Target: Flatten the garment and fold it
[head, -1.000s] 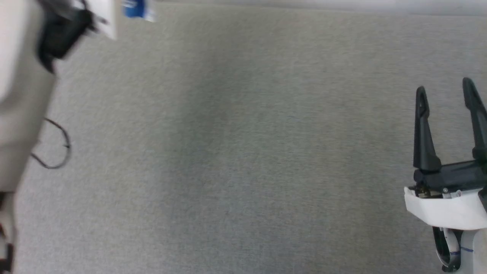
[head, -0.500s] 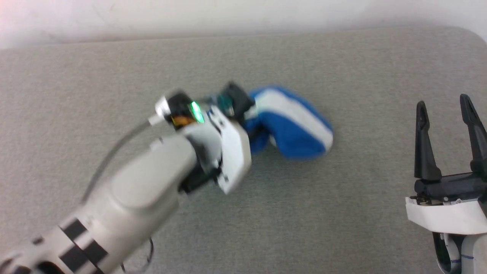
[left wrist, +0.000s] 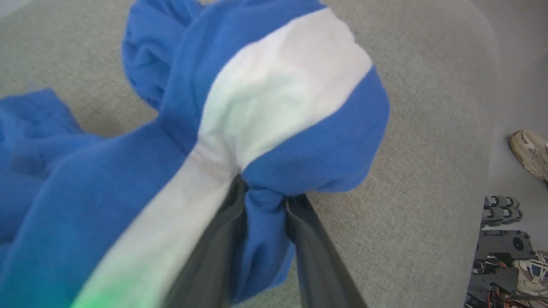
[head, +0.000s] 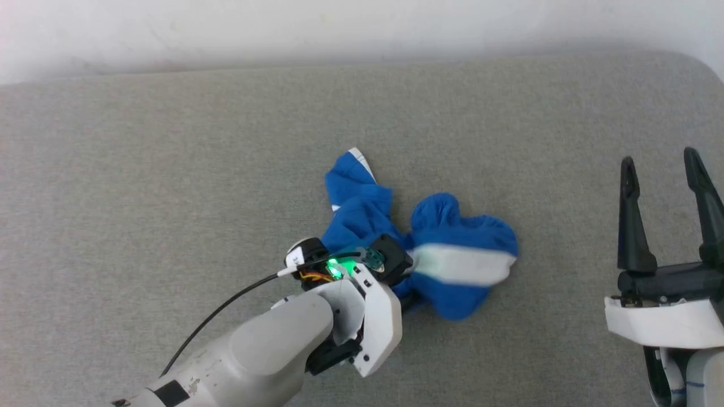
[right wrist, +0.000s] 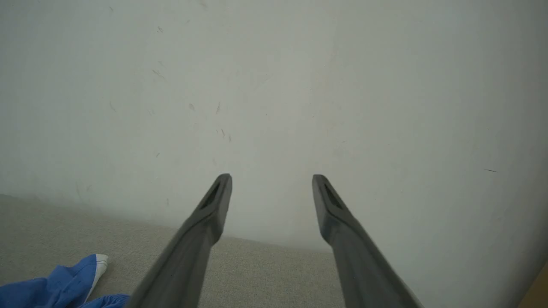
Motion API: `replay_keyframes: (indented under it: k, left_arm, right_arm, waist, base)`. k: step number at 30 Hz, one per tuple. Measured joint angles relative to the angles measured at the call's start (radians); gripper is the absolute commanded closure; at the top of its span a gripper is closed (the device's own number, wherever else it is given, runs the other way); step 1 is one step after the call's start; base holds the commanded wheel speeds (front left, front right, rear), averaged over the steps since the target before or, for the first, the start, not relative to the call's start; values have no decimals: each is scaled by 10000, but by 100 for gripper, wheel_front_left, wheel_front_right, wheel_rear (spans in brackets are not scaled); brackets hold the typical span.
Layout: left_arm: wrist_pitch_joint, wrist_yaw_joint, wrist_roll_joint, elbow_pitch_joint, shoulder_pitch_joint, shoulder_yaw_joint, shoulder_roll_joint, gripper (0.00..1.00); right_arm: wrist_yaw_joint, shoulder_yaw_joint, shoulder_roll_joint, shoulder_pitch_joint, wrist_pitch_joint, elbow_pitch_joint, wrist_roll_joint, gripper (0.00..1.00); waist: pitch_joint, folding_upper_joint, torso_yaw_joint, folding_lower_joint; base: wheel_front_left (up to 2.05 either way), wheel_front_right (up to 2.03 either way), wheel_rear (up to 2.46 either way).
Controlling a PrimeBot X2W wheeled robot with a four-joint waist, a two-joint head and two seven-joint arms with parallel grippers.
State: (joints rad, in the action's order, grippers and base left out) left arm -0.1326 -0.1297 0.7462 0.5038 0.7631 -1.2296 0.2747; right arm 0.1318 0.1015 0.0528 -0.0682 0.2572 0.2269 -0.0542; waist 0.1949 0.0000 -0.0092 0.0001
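Near the desk (head: 169, 169) middle, our left claw (left wrist: 265, 204) pinches a fold of the shorts (head: 452, 265). Our right claw (head: 660, 161) hangs spread wide by the right edge, apart from them.

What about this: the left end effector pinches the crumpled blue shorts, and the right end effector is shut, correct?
No: the right end effector is open, jaws apart, as the right wrist view shows. The left end effector does pinch the crumpled blue shorts.
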Motion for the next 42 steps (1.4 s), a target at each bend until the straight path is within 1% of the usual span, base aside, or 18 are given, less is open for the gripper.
replay_keyframes:
  k: [3, 5, 8, 10, 14, 16, 18, 20, 23, 26, 28, 30, 31, 33, 34, 36, 42]
  left_arm:
    - [767, 150, -71, -140, -3, 209, -107, 0]
    - [1246, 391, -142, -487, -7, 383, -138, 0]
    - [1873, 865, -255, -1156, -79, 679, -56, 0]
    - [2284, 1248, -384, -1628, -174, 861, 123, 0]
    - [3398, 2462, -855, -2339, -437, 1574, 546, 0]
    - [3716, 3206, -1212, -2581, -587, 1990, 763, 0]
    - [3847, 3996, -1638, -2803, -838, 2499, 949, 0]
    - [3893, 4671, -1973, -3208, -1279, 3156, 1026, 0]
    - [3894, 5601, -2926, -3985, -2012, 4178, 1080, 0]
    - [3894, 6311, -3685, -4644, -3029, 5214, 1101, 0]
    - [3896, 6623, -4086, -4972, -3741, 5877, 1101, 0]
    - [3896, 6805, -4468, -5241, -4387, 6497, 1095, 0]
    - [3896, 6822, -4621, -5294, -4680, 6771, 1095, 0]
    - [3896, 6798, -4784, -5421, -5273, 7300, 1030, 0]
    - [3896, 6719, -4869, -5425, -5556, 7538, 999, 0]
    - [3896, 6472, -4959, -5444, -6067, 8036, 809, 0]
    - [3896, 5463, -5327, -5233, -7118, 9047, 77, 0]
  right_arm:
    - [-2, 17, 0, 195, 0, -48, 2, 0]
    - [0, 69, 0, 336, 0, -61, 2, 0]
    - [0, 134, 0, 553, 0, -77, 29, 0]
    - [-2, 155, 2, 676, 0, -79, 40, 0]
    - [-2, 186, 2, 783, 0, -79, 44, 0]
    - [-2, 190, 0, 794, 0, -77, 59, 0]
    - [-2, 203, 2, 814, 0, -75, 113, 0]
    - [-2, 219, 0, 864, 0, -71, 113, 0]
    - [-2, 236, 2, 908, 0, -71, 113, 0]
    - [-2, 341, 0, 933, 0, -92, 314, 0]
    - [-2, 441, 0, 941, 0, -144, 441, 0]
    - [-2, 518, 2, 959, 0, -192, 546, 0]
    - [-2, 543, 0, 971, 0, -238, 606, 0]
    - [-2, 593, 2, 1011, 0, -337, 782, 0]
    - [-2, 604, 2, 1022, 0, -395, 876, 0]
    - [-2, 614, 0, 1099, 0, -497, 1053, 0]
    - [-2, 673, 2, 1291, 0, -861, 1532, 0]
  waist:
    - [-251, 0, 107, -1]
    - [-439, 0, 184, -1]
    - [-722, 0, 316, -2]
    - [-896, 0, 412, -2]
    - [-1160, 0, 626, -2]
    - [-1259, 0, 720, -2]
    - [-1344, 0, 795, -2]
    - [-1403, 0, 863, -2]
    - [-1463, 0, 926, -1]
    - [-1521, 0, 937, -1]
    - [-1554, 0, 936, -1]
    - [-1586, 0, 932, -1]
    - [-1602, 0, 930, -1]
    - [-1628, 0, 931, -1]
    - [-1641, 0, 930, -1]
    - [-1675, 0, 927, -1]
    - [-1771, 0, 928, -1]
  base:
    - [0, 0, 0]
    - [0, 0, 0]
    - [0, 0, 0]
    - [0, 0, 0]
    - [0, 0, 0]
    - [0, 0, 0]
    - [0, 0, 0]
    - [0, 0, 0]
    - [0, 0, 0]
    - [0, 0, 0]
    - [0, 0, 0]
    - [0, 0, 0]
    - [0, 0, 0]
    - [0, 0, 0]
    - [0, 0, 0]
    - [0, 0, 0]
    - [0, 0, 0]
